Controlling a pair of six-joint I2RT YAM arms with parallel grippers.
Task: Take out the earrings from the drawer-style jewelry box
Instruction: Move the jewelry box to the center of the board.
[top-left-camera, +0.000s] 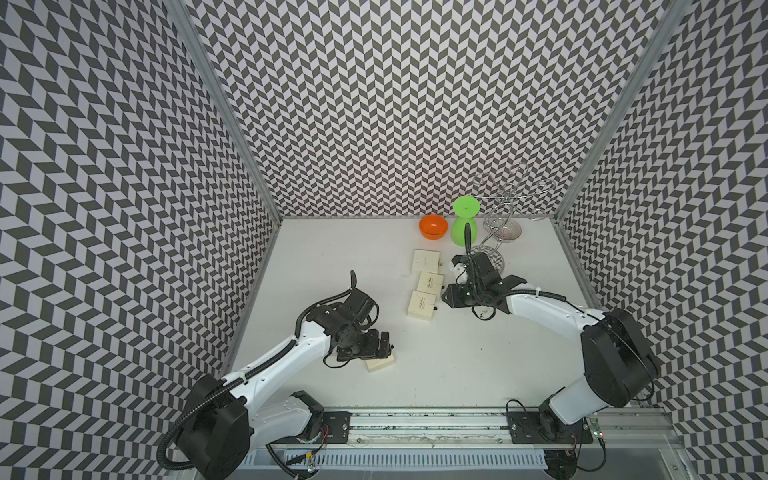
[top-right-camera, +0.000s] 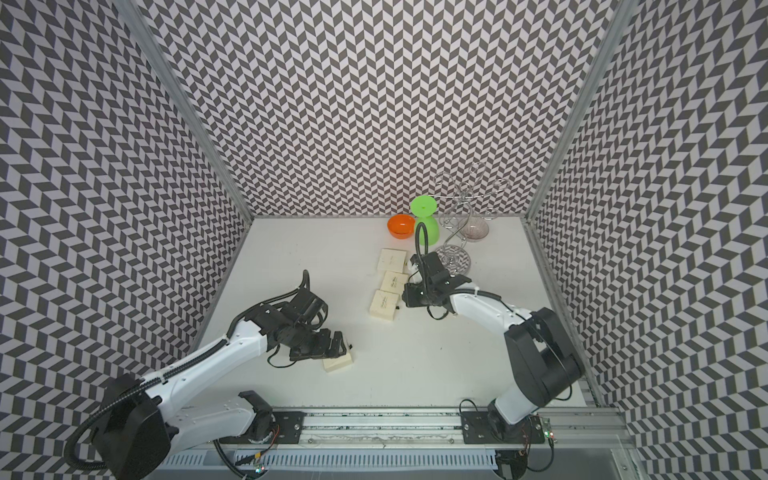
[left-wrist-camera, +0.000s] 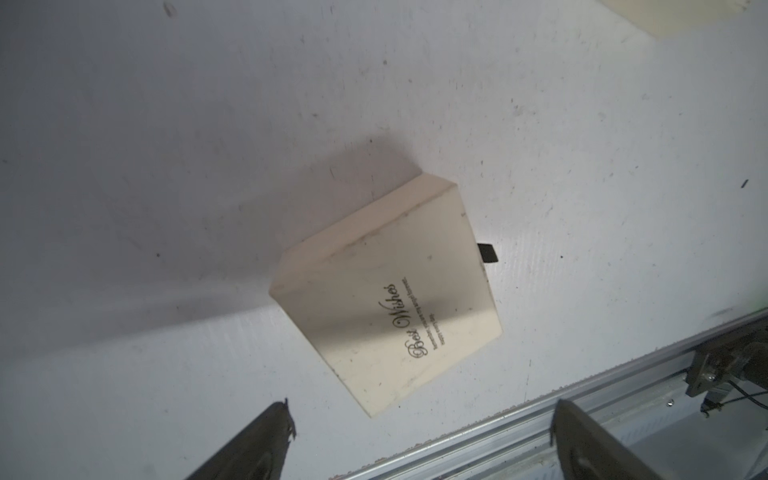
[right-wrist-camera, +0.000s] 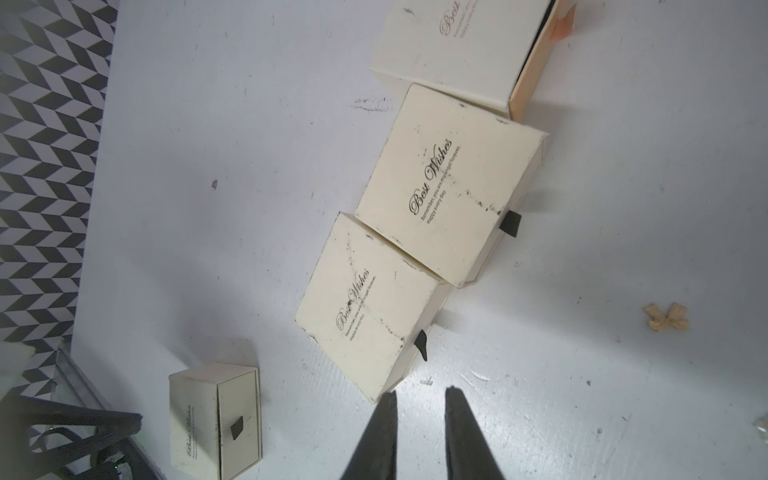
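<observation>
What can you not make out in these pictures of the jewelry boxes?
Drawer contents: every view, hidden by the cream sleeves; earrings unconfirmed.
Lone box: top views, partly under the left gripper.
Farthest box: right wrist view, cut by the edge.
Small print: left wrist view, blurred.

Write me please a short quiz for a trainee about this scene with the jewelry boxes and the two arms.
1. How many cream drawer-style jewelry boxes are in a top view?
2. True or false: the left gripper is open and holds nothing.
3. Which thing stands beside the orange bowl? A. green vase B. blue cup C. red plate
Key: 1. four; 2. true; 3. A
</observation>
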